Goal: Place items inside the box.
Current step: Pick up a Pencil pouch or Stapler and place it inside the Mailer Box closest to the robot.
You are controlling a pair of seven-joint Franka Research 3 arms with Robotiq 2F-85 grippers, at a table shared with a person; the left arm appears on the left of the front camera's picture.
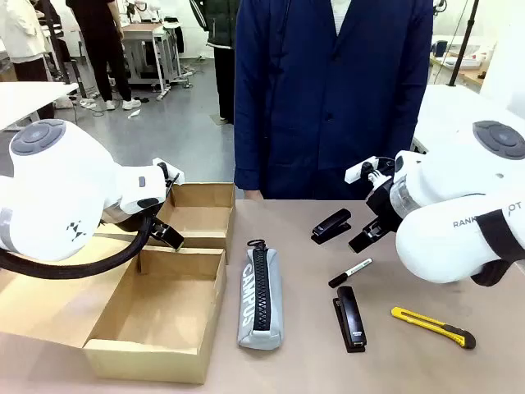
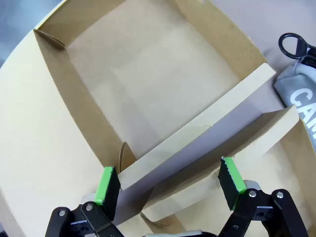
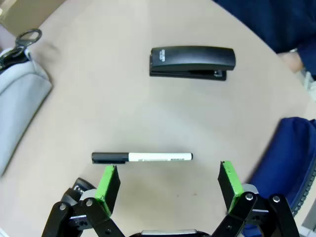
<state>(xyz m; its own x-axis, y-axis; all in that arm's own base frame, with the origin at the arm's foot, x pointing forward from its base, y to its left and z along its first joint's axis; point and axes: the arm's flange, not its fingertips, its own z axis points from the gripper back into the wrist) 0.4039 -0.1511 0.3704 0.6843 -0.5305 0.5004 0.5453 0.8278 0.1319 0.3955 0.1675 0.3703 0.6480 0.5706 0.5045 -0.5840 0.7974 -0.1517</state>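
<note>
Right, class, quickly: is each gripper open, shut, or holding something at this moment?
Left gripper: open, holding nothing, over the box.
Right gripper: open, holding nothing, over the black marker.

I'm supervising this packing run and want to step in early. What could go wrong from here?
1. The right gripper is open, and the marker lies along the line between its fingers, not across it, and off-centre. Closing like this may push or roll it rather than grip it.
2. The open left gripper points down at a cardboard wall of the box. Descending could bend the wall or shift the box.
</note>
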